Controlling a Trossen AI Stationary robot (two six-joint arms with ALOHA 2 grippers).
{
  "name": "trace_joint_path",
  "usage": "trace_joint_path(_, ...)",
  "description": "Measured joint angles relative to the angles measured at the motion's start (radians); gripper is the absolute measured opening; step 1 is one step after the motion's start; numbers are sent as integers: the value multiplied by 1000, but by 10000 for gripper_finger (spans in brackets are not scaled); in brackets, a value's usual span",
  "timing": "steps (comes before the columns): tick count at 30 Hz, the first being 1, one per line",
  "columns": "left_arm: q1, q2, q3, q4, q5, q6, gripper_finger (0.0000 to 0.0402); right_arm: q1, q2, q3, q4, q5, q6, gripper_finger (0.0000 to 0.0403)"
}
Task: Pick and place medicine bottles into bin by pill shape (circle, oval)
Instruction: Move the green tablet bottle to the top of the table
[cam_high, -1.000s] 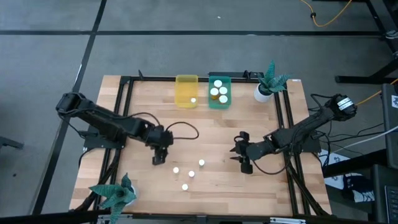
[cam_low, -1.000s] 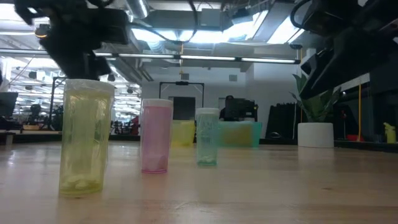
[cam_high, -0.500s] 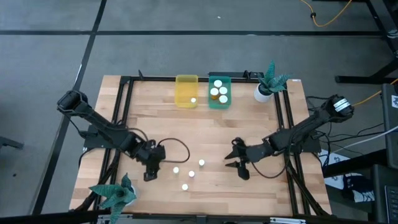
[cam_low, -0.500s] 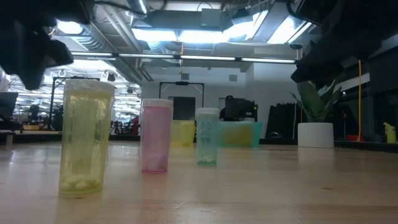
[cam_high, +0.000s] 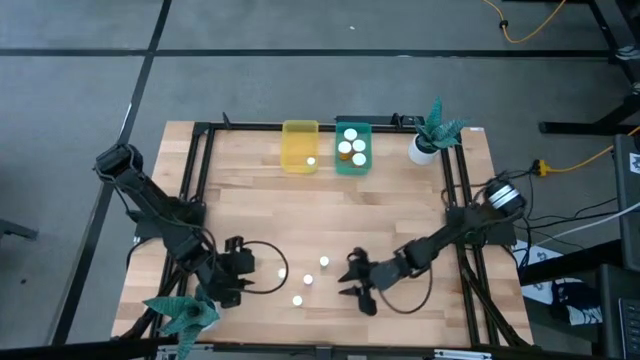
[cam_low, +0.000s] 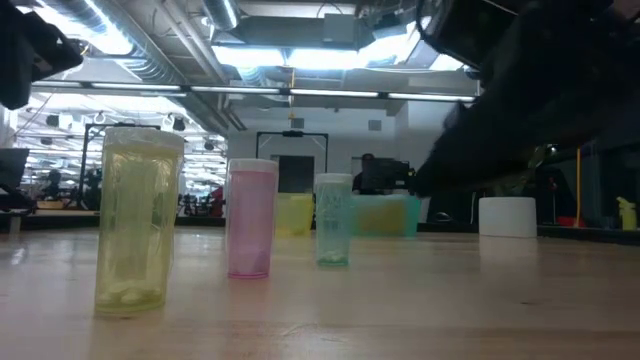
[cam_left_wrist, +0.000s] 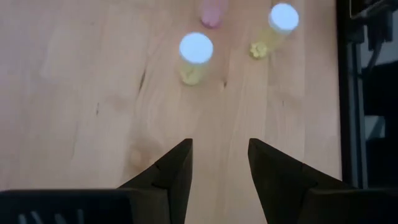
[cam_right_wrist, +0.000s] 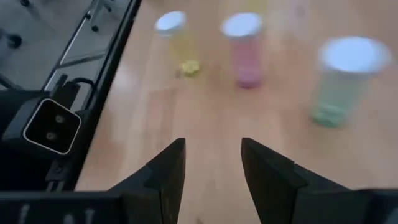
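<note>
probably light, hard and slick, the 4 loose bottles (cam_high: 303, 280) stand near the table's (cam_high: 400, 205) front edge; take one across its body, under the white cap. left gripper (cam_high: 247, 283) and right gripper (cam_high: 351, 284) flank them, fingers parted, empty. bins (cam_high: 326, 146) sit far.

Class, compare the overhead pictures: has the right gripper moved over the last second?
Yes. The right gripper has travelled away from the white plant pot, toward the front edge and the loose bottles; its jaws are open and empty.
</note>
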Motion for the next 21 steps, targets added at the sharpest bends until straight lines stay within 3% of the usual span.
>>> trace_joint_path(8,-22,0,0,29,-53,-5,150,7,164,186,1,9,-106,158)
trace_joint_path(14,-21,0,0,45,-70,0,150,4,189,200,-14,165,-100,158)
trace_joint_path(21,-21,0,0,45,-85,3,150,-34,189,200,-54,170,-98,158)
